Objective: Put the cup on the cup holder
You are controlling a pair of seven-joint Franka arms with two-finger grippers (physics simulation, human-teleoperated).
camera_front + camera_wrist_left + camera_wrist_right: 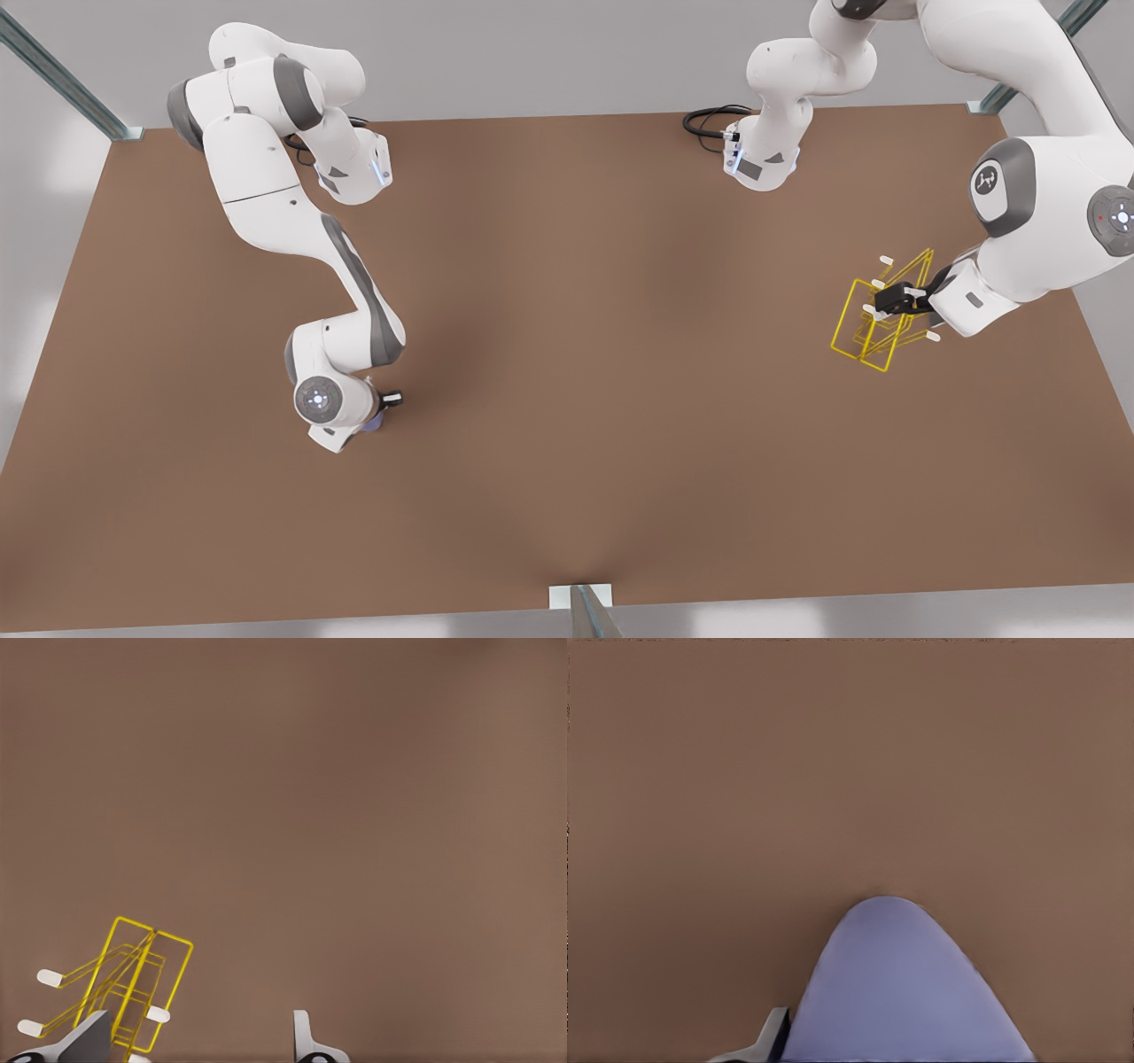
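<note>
Brown bench w/ grey walls behind. Cup holder (pixel 873 323), a yellow wire rack w/ white-tipped pegs, leans tilted; left tool (pixel 889 301) sits right at its frame, fingers (pixel 306 1041) spread, part of it between them, not clamped. Cup (pixel 899 992), lavender-blue, is well apart from the rack, under the right tool (pixel 383 415); one finger (pixel 775 1036) lies just beside its wall, can't tell if clamped. Cup prob. light, rigid, smooth, so slippery; best pinched across the tapered wall. Rack looks flimsy, tips easily.
</note>
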